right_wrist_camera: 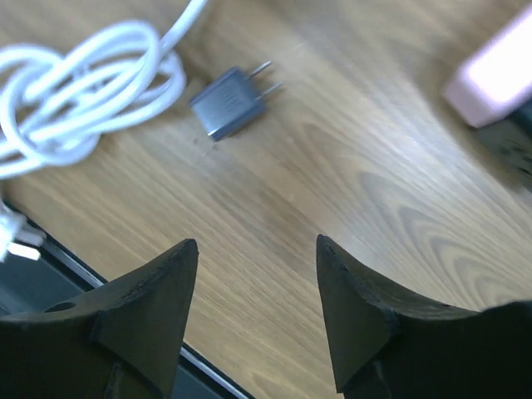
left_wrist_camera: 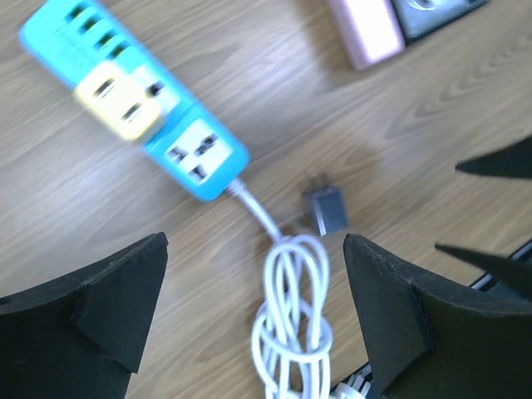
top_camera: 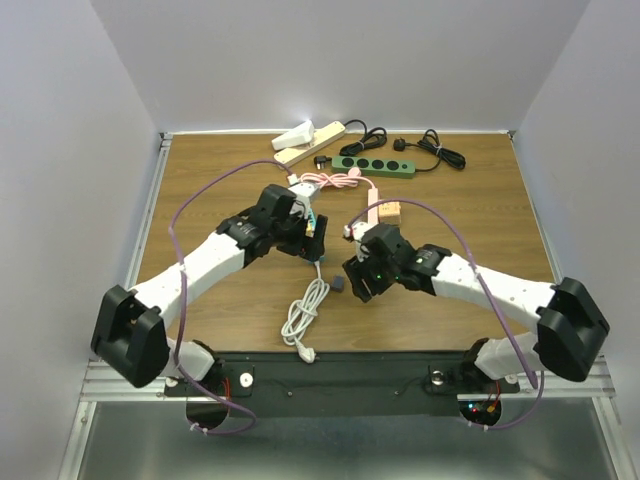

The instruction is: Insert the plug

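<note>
Plainly, the small dark grey two-pronged plug (right_wrist_camera: pixel 229 101) is seen lying flat on the wooden table (right_wrist_camera: pixel 357 174), gripped by neither arm. It is placed just beside the coiled white cable (left_wrist_camera: pixel 291 316) and near, but apart from, the socket end of the blue plastic power strip (left_wrist_camera: pixel 195 158). The left gripper (left_wrist_camera: pixel 253 274) is spread wide, with nothing held between its fingers. The right gripper (right_wrist_camera: pixel 256 249) is parted less widely and is likewise empty, poised over bare wood near the plug.
</note>
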You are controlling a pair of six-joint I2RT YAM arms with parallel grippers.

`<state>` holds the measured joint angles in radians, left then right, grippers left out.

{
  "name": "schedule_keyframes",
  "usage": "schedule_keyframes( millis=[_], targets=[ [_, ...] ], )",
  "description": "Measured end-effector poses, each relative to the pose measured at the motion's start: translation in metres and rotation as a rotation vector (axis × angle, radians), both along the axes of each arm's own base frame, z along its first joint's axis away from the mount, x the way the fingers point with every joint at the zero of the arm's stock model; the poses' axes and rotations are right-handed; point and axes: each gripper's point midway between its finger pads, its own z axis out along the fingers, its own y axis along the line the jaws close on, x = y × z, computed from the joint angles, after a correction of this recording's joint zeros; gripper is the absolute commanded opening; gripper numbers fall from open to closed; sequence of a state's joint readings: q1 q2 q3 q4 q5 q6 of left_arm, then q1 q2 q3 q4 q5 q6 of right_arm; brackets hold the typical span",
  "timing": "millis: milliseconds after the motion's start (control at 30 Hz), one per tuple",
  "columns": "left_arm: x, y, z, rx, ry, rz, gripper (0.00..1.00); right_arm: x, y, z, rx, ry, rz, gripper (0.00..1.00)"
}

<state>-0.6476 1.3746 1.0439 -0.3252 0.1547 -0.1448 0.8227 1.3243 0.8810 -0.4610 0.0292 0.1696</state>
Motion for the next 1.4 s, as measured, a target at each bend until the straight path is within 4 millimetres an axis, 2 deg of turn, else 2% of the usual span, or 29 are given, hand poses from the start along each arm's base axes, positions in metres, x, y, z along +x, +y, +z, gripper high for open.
schedule_keyframes(
  millis=[133,467,667,767,867,1000,1167,1400],
  targets=[
    [-0.004,0.017,0.000,-0.034,0.002,0.057,0.99,-0.005,0.008,-0.012,-0.065,0.001,0.114,0.67],
    [-0.008,0.021,-0.004,-0.080,0.009,0.073,0.99,0.019,0.031,-0.008,-0.116,-0.087,0.304,0.70],
    [-0.001,0.027,0.001,-0.111,-0.002,0.119,0.99,0.017,0.044,-0.022,-0.121,-0.061,0.415,0.71],
    [0.005,0.040,0.001,-0.129,-0.006,0.173,0.99,0.012,0.049,-0.032,-0.116,-0.036,0.466,0.71],
    [0.008,0.054,-0.008,-0.137,0.014,0.231,0.99,0.011,0.053,-0.039,-0.114,-0.020,0.499,0.71],
    [0.009,0.066,-0.017,-0.138,0.039,0.267,0.99,0.016,0.062,-0.038,-0.097,-0.028,0.517,0.71],
    [0.013,0.072,-0.015,-0.154,0.038,0.285,0.99,0.023,0.072,-0.037,-0.081,-0.047,0.518,0.71],
    [0.014,0.081,-0.012,-0.168,0.023,0.307,0.99,0.023,0.072,-0.051,-0.098,-0.020,0.520,0.70]
  ],
)
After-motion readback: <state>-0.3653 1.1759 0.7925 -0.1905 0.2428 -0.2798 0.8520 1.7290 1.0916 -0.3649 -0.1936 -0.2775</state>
